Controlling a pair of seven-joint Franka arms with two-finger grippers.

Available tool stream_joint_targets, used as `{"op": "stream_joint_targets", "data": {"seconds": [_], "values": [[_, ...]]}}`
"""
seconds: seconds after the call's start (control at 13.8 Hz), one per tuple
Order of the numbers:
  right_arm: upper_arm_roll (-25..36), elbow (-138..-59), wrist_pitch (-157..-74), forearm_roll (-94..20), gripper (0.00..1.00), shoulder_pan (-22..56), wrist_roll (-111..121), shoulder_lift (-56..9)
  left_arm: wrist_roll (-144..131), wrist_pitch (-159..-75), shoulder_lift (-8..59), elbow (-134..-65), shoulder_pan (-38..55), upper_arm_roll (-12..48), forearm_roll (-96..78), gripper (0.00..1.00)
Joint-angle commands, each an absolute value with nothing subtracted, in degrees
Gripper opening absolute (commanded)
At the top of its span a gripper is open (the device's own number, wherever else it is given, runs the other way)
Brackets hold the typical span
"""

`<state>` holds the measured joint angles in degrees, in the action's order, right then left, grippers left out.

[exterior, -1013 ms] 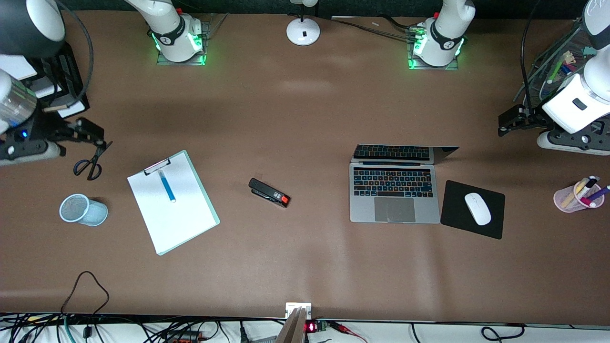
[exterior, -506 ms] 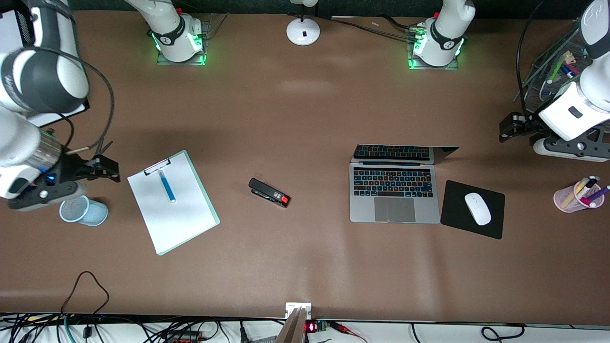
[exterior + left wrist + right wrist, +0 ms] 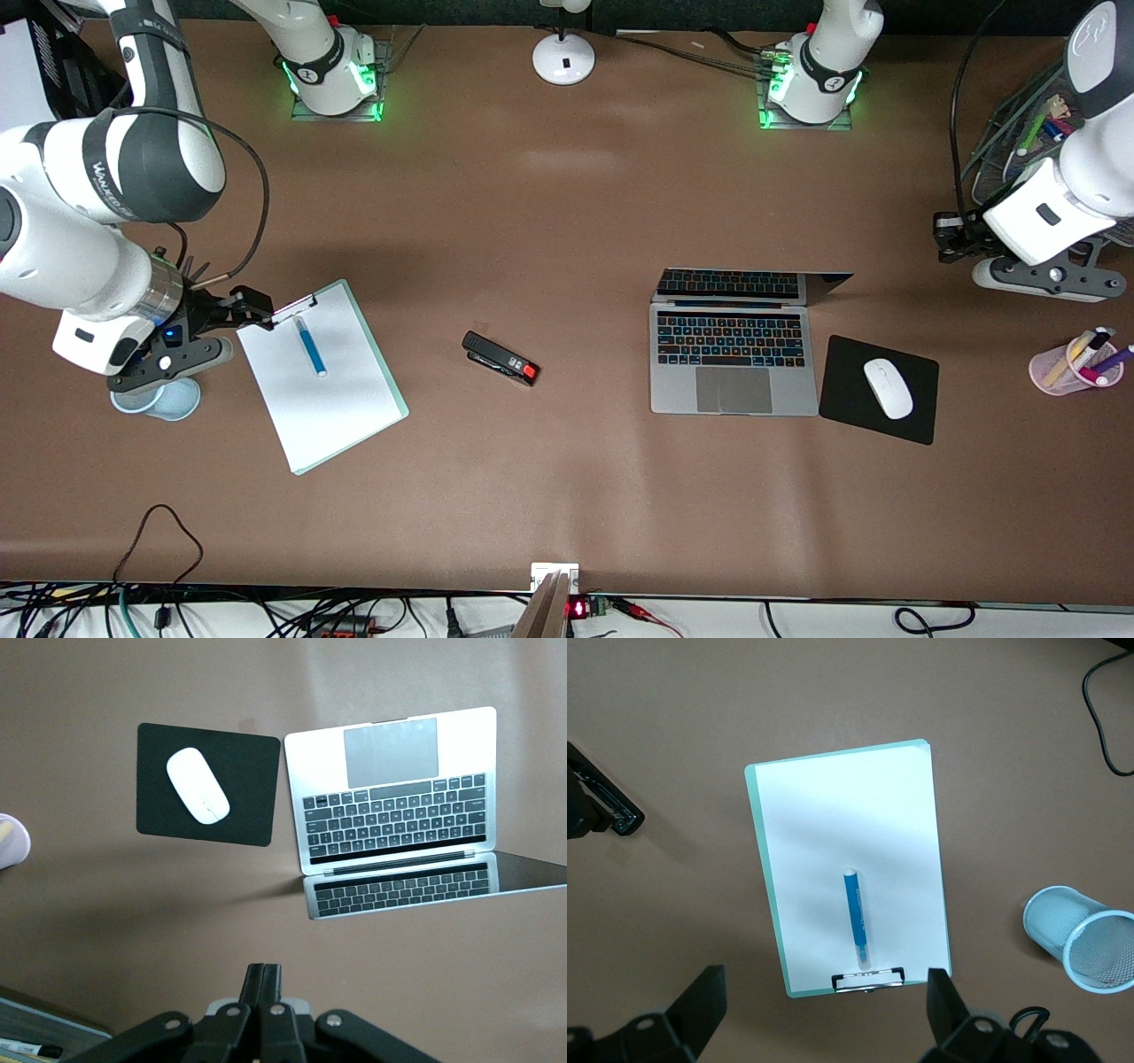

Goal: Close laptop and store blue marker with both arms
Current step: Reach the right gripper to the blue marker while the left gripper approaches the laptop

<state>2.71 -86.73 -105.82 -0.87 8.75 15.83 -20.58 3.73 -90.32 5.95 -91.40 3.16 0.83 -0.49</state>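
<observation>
The open laptop (image 3: 733,354) sits beside a mouse pad (image 3: 879,388); the blue marker (image 3: 310,346) lies on a clipboard (image 3: 322,376). The right gripper (image 3: 252,308) hovers wide open above the clipboard's clip; the left gripper (image 3: 946,237), fingers pressed together, holds nothing.

This is looking like a robotics lab: two arm bases (image 3: 332,75) are glowing green, cables (image 3: 159,611) are hanging along the desk (image 3: 567,496) edge.

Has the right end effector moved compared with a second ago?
Yes. The right end effector has travelled from over the scissors toward the clipboard, now over its clip corner.
</observation>
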Motion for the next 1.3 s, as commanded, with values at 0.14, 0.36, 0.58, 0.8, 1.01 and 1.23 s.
{"op": "stream_joint_targets", "data": {"seconds": [0.14, 0.36, 0.58, 0.8, 1.01, 1.23], "values": [[2.81, -87.18, -105.21, -0.09, 1.0, 8.17, 21.41, -21.18, -2.79, -82.01, 5.72, -89.73, 2.99, 4.03, -5.62, 0.0], [2.9, -88.24, -108.8, -0.09, 1.0, 8.35, 22.68, -23.55, -6.41, -81.91, 3.0, -92.71, 2.81, 7.64, -5.8, 0.0], [2.9, -88.59, -109.77, -0.09, 0.96, 8.7, 22.94, -23.64, -7.72, -82.88, 0.1, -97.19, 2.38, 11.93, -6.06, 0.0], [2.9, -89.55, -111.97, -0.09, 0.96, 8.61, 23.38, -24.43, -10.98, -86.04, -2.02, -103.95, 3.07, 15.1, -6.06, 0.0], [2.9, -91.75, -112.68, 0.17, 0.96, 8.53, 25.91, -24.26, -13.27, -96.12, -2.29, -111.25, 2.29, 18.46, -6.06, 0.0], [2.9, -94.74, -116.26, 0.18, 0.94, 8.35, 26.02, -24.26, -13.62, -104.91, -2.55, -118.36, 2.37, 18.63, -6.06, 0.0]]}}
